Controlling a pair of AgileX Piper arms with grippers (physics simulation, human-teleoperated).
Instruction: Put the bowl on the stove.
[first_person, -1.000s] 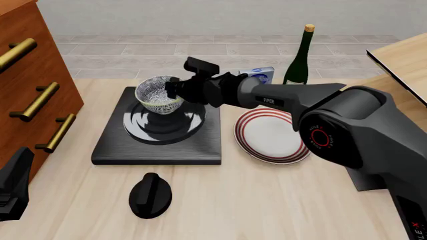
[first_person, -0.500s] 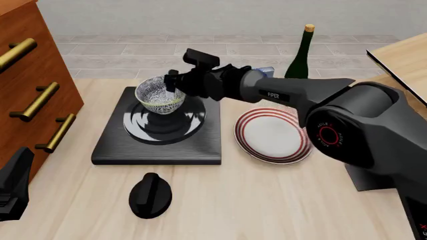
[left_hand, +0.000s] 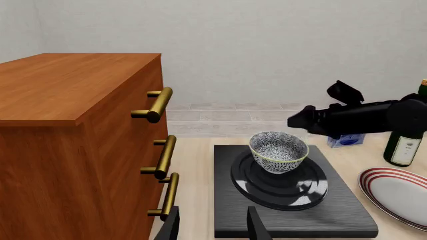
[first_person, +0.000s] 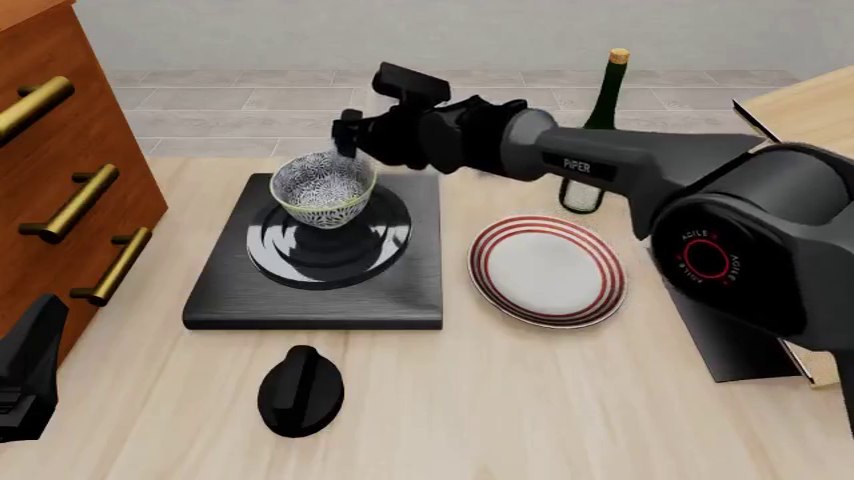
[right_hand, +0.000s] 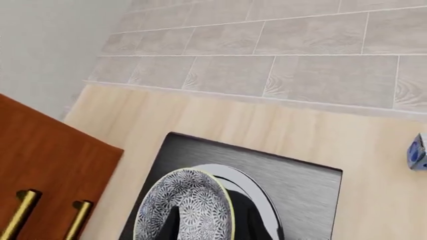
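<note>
The blue-grey floral bowl (first_person: 323, 190) stands upright on the burner rings of the black stove (first_person: 227, 290). My right gripper (first_person: 347, 140) hovers just above the bowl's far right rim, open and empty. In the right wrist view its two dark fingers (right_hand: 175, 227) straddle the rim of the bowl (right_hand: 183, 207) from above, over the stove (right_hand: 300, 185). My left gripper (left_hand: 213, 227) is open and empty, low near the table's front left. It looks toward the bowl (left_hand: 279, 151) on the stove (left_hand: 340, 210).
A white plate with red rings (first_person: 547, 270) lies right of the stove. A green wine bottle (first_person: 614, 80) and a small blue box (left_hand: 345, 141) stand behind. A black knob (first_person: 300, 390) lies in front. A wooden dresser (first_person: 54, 170) with brass handles fills the left.
My right gripper has risen off the bowl's rim and moved slightly back. The bowl stays put on the burner. The left arm has not moved.
</note>
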